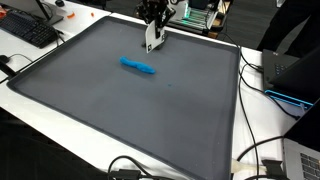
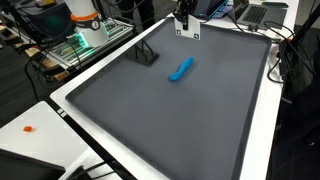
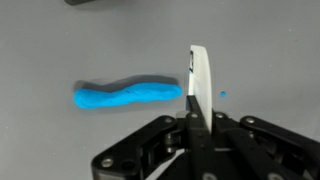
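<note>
My gripper [image 3: 198,118] is shut on a thin white flat piece [image 3: 203,80] that sticks out past the fingertips. In both exterior views the gripper [image 1: 152,24] [image 2: 184,17] hangs over the grey mat, just in from its far edge, and the white piece [image 1: 150,41] [image 2: 187,31] points down at it. A blue, wavy, elongated lump [image 1: 138,66] [image 2: 181,70] [image 3: 128,96] lies flat on the mat, a short way from the white piece and apart from it. A tiny blue speck [image 3: 222,94] lies on the other side of the white piece.
A dark border frames the mat. A keyboard [image 1: 28,30] and a laptop [image 1: 290,75] with cables sit beyond opposite sides of it. A small black stand [image 2: 147,55] rests on the mat's edge. Green-lit equipment [image 2: 85,42] stands behind it.
</note>
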You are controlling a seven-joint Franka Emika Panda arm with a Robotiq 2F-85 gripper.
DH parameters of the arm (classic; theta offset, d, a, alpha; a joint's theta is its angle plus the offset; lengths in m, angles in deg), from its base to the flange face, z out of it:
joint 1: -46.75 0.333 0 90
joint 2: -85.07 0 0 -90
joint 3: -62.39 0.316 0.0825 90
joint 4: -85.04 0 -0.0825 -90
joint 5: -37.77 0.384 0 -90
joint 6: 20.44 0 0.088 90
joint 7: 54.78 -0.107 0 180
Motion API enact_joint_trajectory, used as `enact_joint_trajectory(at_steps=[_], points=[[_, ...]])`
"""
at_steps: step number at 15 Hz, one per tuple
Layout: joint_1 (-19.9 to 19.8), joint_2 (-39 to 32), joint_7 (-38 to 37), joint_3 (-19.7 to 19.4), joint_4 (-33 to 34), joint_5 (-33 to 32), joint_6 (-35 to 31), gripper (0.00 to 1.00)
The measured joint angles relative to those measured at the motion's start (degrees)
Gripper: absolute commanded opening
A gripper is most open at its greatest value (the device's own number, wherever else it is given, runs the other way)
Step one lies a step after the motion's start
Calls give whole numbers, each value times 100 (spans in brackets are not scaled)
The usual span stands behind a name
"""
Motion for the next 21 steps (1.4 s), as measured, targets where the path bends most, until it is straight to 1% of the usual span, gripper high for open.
enact_joint_trajectory(at_steps=[4,6,10,14,21], points=[[69,-290,906,14,188,-11,1,1],[75,-472,1154,15,308,-98,3,1],[75,-868,1164,-27,601,-539,13,1],[83,-1231,1049,-102,857,-827,32,1],[161,-1670,831,-236,1191,-995,32,1]])
